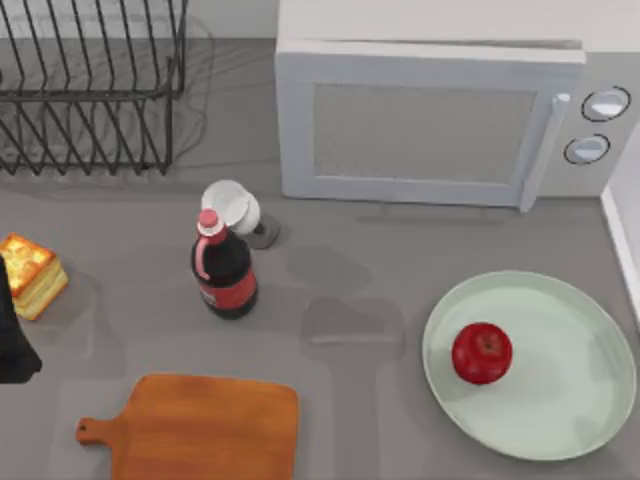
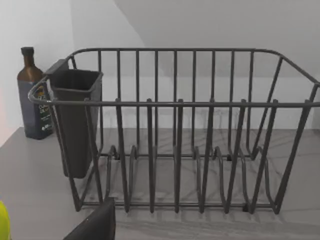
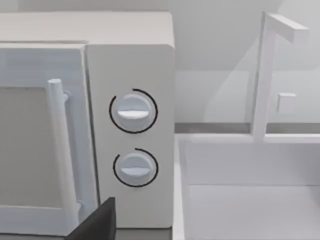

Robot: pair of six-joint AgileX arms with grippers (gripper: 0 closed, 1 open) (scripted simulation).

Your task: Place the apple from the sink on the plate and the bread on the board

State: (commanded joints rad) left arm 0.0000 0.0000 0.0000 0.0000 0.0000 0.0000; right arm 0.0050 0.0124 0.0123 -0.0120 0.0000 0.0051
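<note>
From above, the apple point(image 1: 482, 353) rests on the plate point(image 1: 560, 410), toward the plate's left part; the plate lies near the right edge of the tabletop point(image 1: 370, 260), close to the front right corner. The bread point(image 1: 32, 273) sits at the left edge of the tabletop, and a dark part of the left arm point(image 1: 12, 335) is just beside it at that same edge. The board point(image 1: 205, 428) lies at the front edge, left of the middle, with its handle pointing left, and nothing lies on it. A dark bottle with a red cap point(image 1: 222, 268) stands between the bread and the plate, a white cup point(image 1: 232, 208) behind it. The microwave point(image 1: 430, 120) takes the back right and the wire rack point(image 1: 90, 85) the back left corner. Open grey surface remains between the board and the plate.

The left wrist view faces the wire rack with its dark holder point(image 2: 74, 120) and a brown bottle point(image 2: 34, 95) beside it. Whether the left gripper is released or clenched, I cannot tell.

The right wrist view faces the microwave's two knobs point(image 3: 133, 111) and the white sink point(image 3: 250, 185) next to it. The state of the right gripper I also cannot tell.
</note>
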